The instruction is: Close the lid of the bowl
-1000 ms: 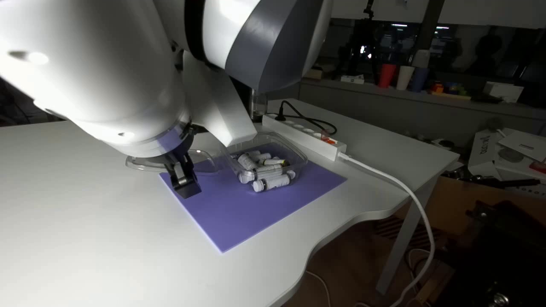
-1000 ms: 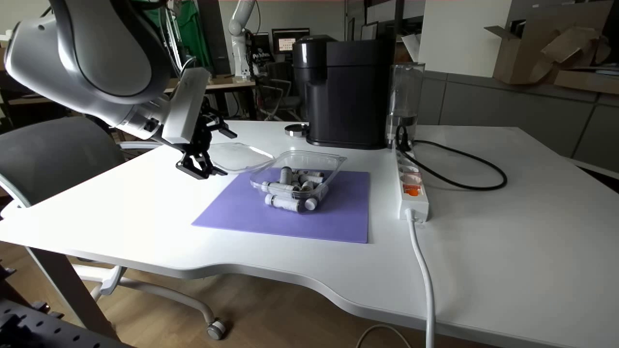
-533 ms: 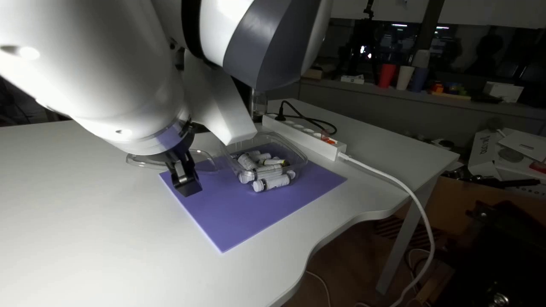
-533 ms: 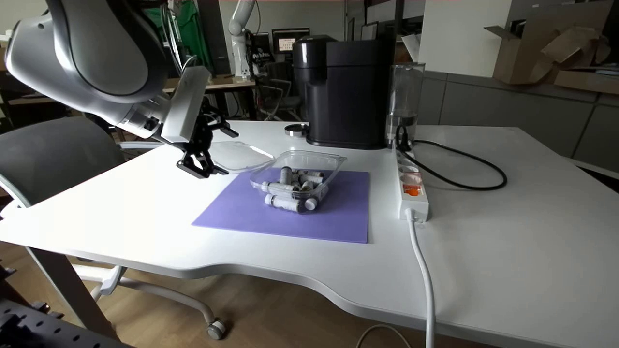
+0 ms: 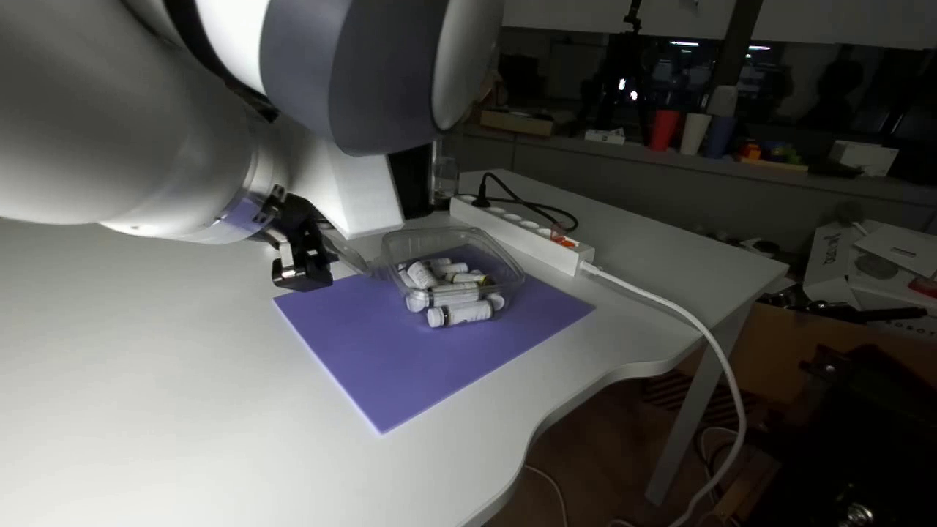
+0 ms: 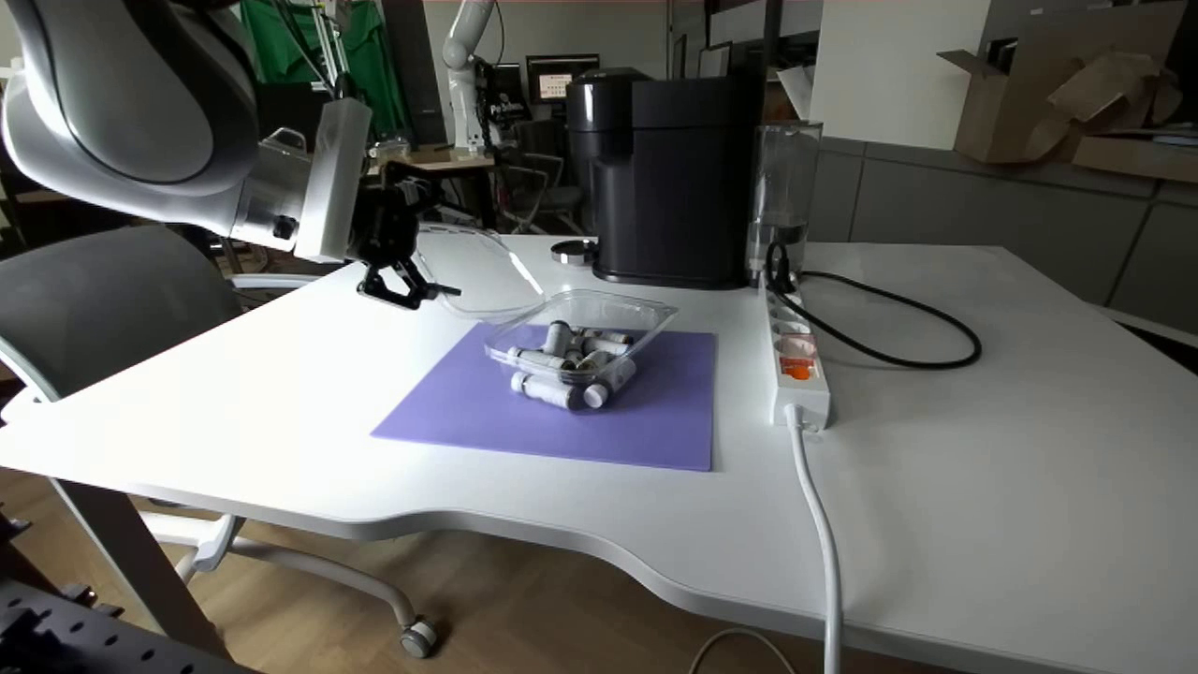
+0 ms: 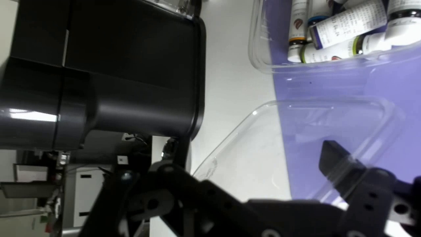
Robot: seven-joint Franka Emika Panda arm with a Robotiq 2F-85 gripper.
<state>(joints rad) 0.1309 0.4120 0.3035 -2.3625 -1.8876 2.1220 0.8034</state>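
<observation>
Wrist view and both exterior views show the white counter (image 6: 983, 524). Above it, in both exterior views, hangs the robot arm (image 6: 140, 112). At the back, in an exterior view, stands a black machine (image 6: 697, 178). Flat on the counter lies the purple mat (image 6: 580, 435), and apart from it a white power strip (image 6: 800, 379). On the mat stands the clear bowl (image 7: 261, 42). Off the bowl and beside it, the clear lid (image 7: 279, 148) slants upward toward the tool (image 6: 432, 255); whether its low edge touches the bowl's rim, I cannot tell. The tool's fingers (image 7: 334, 161) stand apart, and in the wrist view the lid's rim crosses 1 of them; whether they grasp it, I cannot tell. Several small bottles (image 7: 350, 26) with white labels lie jumbled inside the bowl.
</observation>
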